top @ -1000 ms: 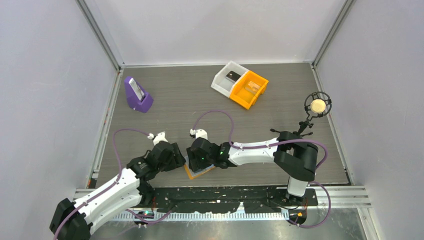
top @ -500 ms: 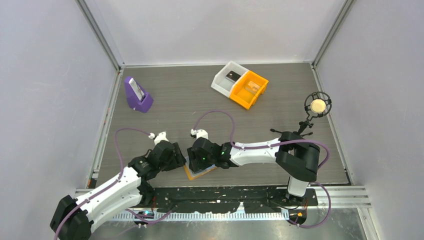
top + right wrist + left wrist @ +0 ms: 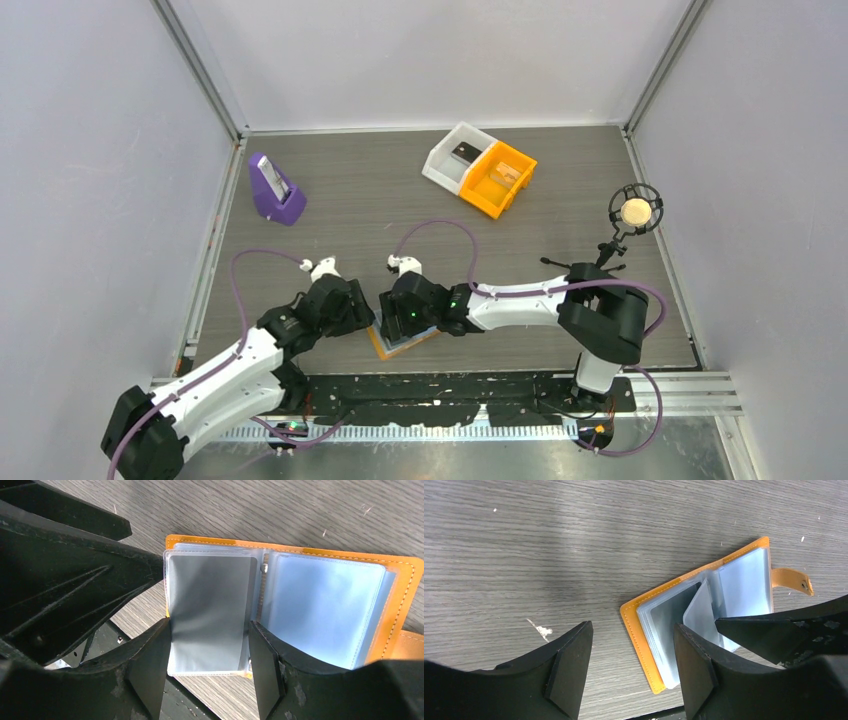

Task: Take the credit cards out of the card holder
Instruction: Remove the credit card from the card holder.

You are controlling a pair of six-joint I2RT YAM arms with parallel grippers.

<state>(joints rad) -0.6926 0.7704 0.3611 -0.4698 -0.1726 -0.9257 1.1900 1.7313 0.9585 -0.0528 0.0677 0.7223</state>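
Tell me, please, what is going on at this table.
Both arms lean over the orange card holder, which lies open near the front edge of the table. The right arm grips a grey sleeve by its edges; the left arm has its open jaws at the holder's edge.

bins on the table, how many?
2. A white bin sits at the far side of the table, and an orange bin sits right against it on its right. Nothing suggests a hidden third.
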